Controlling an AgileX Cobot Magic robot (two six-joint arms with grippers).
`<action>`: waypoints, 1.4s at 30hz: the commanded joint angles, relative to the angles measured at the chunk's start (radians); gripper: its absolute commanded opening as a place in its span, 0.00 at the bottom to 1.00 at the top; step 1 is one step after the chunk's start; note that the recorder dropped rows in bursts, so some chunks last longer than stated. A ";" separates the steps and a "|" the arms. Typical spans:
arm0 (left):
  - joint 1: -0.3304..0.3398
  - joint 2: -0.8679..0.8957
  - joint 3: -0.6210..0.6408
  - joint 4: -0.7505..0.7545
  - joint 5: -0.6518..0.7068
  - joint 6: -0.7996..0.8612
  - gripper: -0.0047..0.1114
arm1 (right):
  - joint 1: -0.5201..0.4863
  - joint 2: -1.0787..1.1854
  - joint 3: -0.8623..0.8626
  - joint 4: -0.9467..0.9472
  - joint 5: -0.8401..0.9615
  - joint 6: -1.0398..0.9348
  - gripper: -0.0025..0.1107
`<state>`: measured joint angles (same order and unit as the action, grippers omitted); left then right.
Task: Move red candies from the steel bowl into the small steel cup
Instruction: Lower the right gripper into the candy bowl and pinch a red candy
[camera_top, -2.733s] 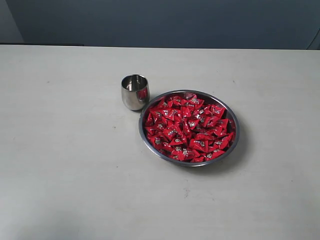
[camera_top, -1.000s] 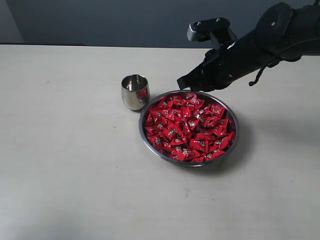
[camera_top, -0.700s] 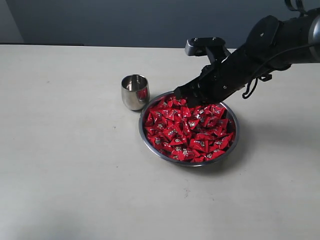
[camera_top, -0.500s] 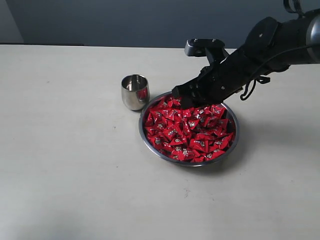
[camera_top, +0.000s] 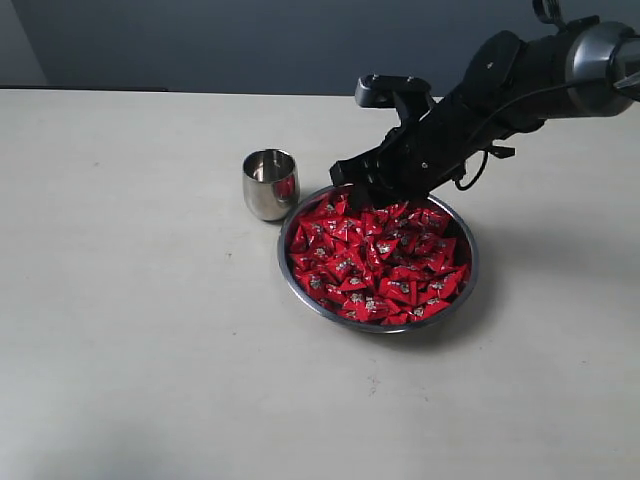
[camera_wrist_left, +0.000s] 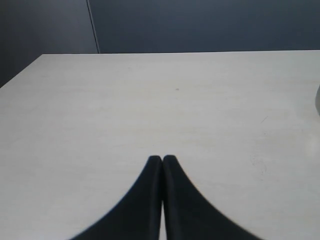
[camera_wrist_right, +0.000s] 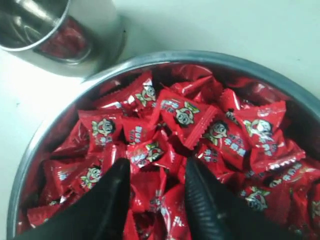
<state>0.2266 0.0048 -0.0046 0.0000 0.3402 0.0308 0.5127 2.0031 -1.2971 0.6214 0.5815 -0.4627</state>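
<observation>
Nothing had been carried across yet, as far as these views showed. The candies (camera_top: 385, 258) filled the bowl (camera_top: 300, 298) from rim to rim. The cup (camera_top: 270, 183) stood just off the bowl's far-left rim and looked empty. I took the red on its wall for a reflection, not a sweet.

You were at the first pick. Your right gripper (camera_wrist_right: 157, 169) was still above the candies in the far-left part of the bowl, the part closest to the cup. Its jaws stood a narrow gap apart, with wrappers lying below the tips. I could not see that they had gripped anything. Your left gripper (camera_wrist_left: 161, 161) hung over bare table (camera_wrist_left: 150, 100) off to the left, its jaws pressed together and holding nothing.

So nearly all the work was left: close on a candy, lift it over the rim, cross to the cup, let go, and repeat many times.

The crossing was short. Cup and bowl sat so near each other that I could not tell whether they touched. The bowl's rim was low and should have cost you little height. The cup's mouth was far smaller than the bowl, though, so you would have needed to drop each candy squarely over it. A cup that small would likely tip or slide if a finger caught it.

Your right arm came in from the far right, over the bowl's far rim. The table to the left and on the near side lay open, with nothing else on it in view.
</observation>
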 joint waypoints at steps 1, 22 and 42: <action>-0.009 -0.005 0.005 -0.006 -0.010 -0.001 0.04 | 0.001 0.006 -0.013 -0.130 0.029 0.099 0.34; -0.009 -0.005 0.005 -0.006 -0.010 -0.001 0.04 | 0.018 0.063 -0.013 -0.142 0.013 0.123 0.34; -0.009 -0.005 0.005 -0.006 -0.010 -0.001 0.04 | 0.019 0.057 -0.013 -0.112 0.030 0.123 0.23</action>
<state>0.2266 0.0048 -0.0046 0.0000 0.3402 0.0308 0.5313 2.0656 -1.3056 0.5071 0.6048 -0.3395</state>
